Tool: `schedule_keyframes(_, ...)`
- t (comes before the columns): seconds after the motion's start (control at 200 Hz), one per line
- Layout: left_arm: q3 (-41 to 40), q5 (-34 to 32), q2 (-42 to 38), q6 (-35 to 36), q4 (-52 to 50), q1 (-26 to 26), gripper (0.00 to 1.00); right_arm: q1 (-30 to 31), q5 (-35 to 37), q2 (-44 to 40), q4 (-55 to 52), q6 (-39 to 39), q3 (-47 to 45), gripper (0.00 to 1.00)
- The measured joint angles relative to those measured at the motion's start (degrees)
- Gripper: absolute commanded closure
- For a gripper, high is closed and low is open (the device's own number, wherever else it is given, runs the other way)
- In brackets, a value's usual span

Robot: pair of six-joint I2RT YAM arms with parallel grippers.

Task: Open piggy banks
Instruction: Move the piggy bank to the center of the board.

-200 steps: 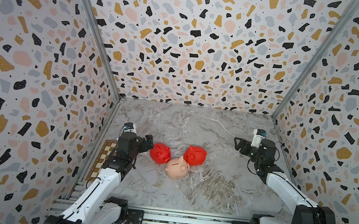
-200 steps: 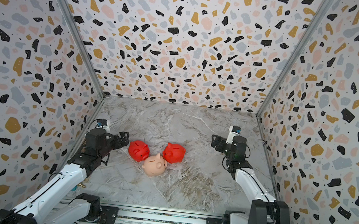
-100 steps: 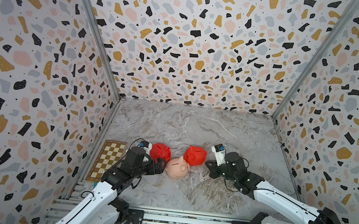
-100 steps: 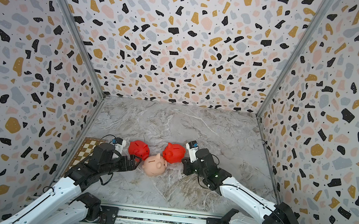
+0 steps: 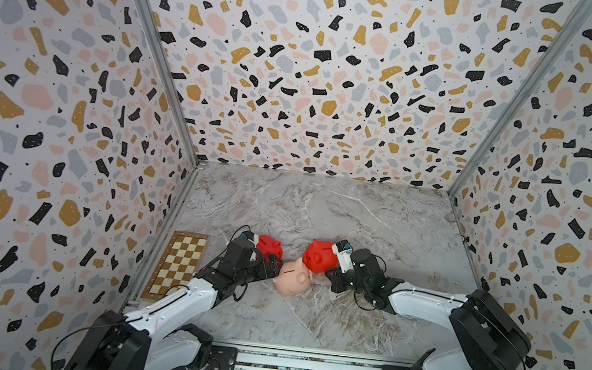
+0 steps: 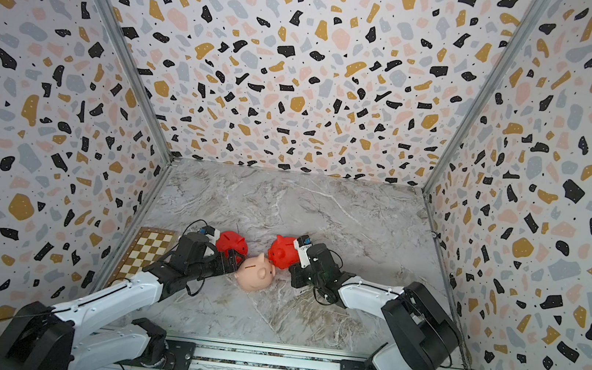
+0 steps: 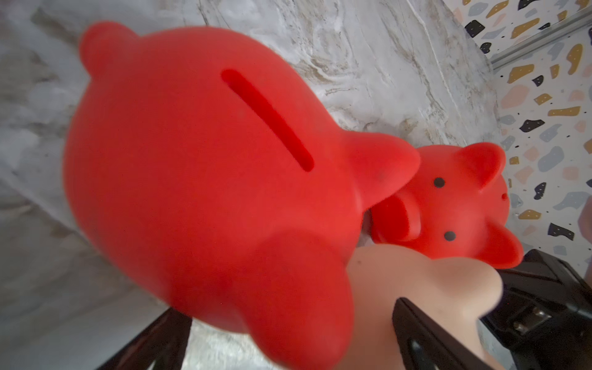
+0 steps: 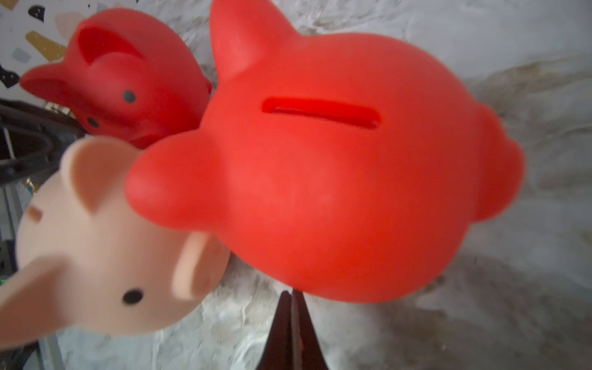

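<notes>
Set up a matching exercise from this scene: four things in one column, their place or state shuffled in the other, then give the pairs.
Column one
1. left claw
2. right claw
3. peach piggy bank
4. chessboard

Column two
A. flat beside the wall on the left arm's side
B. shut, gripping nothing
C. between the two claws
D. open wide

Pairs: 1-D, 2-B, 3-C, 4-A
</notes>
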Motion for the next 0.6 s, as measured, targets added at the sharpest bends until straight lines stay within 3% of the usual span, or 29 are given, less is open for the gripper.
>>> schedule_keyframes(0.2,8.17,-1.51,12.79,1.14,7.45,0.00,0.01,-5.77,-0.52,7.96,4.81,0.81,8.26,0.91)
schedule_keyframes(0.3,12.63,-1.53,17.57,1.60,10.38,0.00,0.01,-7.10,-0.96,10.60,5.86,0.72,12.72,0.80)
schedule_keyframes(0.405,15.56,-0.63,19.54,1.70,11.34,0.00,0.01,-7.80,-1.25,10.86,6.29,0.09,14.21,0.60)
schedule_keyframes(0.526,15.91,-0.07,17.35,2.12,8.94,0.00,0.01,-7.76,-1.36,8.96,5.07,-0.46,12.94,0.15)
schedule_keyframes(0.601,15.56,0.50,13.81,2.32,5.03,0.00,0.01,-7.37,-1.11,6.36,3.37,-1.38,10.93,0.06)
